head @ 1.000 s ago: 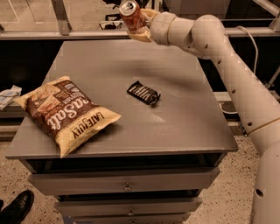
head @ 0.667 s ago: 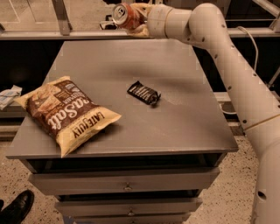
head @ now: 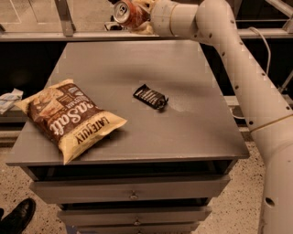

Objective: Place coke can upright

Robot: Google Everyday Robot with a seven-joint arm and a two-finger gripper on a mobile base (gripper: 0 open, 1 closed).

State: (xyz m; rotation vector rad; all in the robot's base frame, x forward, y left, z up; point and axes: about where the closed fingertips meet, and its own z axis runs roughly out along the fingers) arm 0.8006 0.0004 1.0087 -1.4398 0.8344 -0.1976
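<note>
Tool (head: pixel 141 16) clasping tilted coke can (head: pixel 124 11) above far edge of table (head: pixel 192 132), chip bag (head: pixel 68 118) front-left, black wrapper (head: pixel 150 96) at centre.

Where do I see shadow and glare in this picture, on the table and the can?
Camera view: a faint shadow darkens the table beyond the black wrapper; a pale sheen lies beside the wrapper; the coke can, held by the gripper above the far edge, shines on its silver top.
</note>
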